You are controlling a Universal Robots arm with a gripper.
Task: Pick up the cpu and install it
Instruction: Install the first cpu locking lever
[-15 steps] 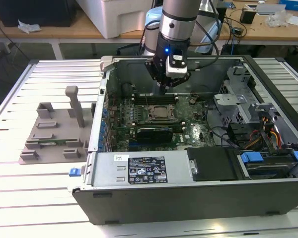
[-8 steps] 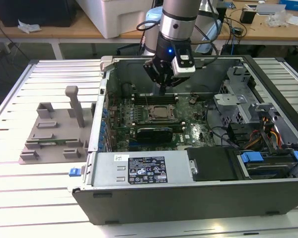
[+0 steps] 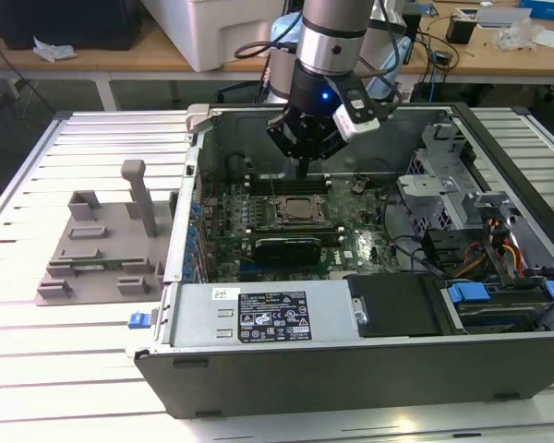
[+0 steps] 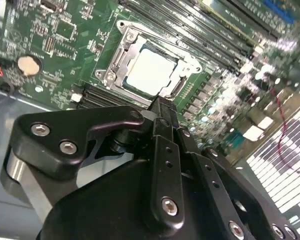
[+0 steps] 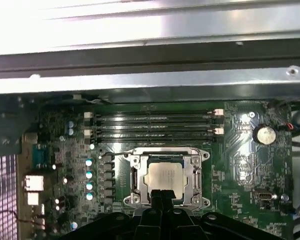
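The cpu (image 3: 300, 210) (image 4: 150, 72) (image 5: 165, 177) lies flat, silver top up, inside the square metal-framed socket (image 3: 275, 218) (image 4: 121, 55) (image 5: 132, 180) on the green motherboard of an open computer case. My gripper (image 3: 300, 171) (image 4: 162, 104) (image 5: 163, 196) hangs just above the cpu and socket. Its two black fingers are pressed together, shut, with nothing between them. In both wrist views the fingertips sit over the socket's near edge, apart from the chip.
A long black expansion card (image 3: 286, 247) lies beside the socket. Memory slots (image 5: 155, 125) run along its far side, and a coin battery (image 5: 264, 134) sits nearby. A power supply (image 3: 258, 318) and drive cage (image 3: 466, 295) fill the case's front. A grey fixture (image 3: 102, 245) stands on the exterior view's left.
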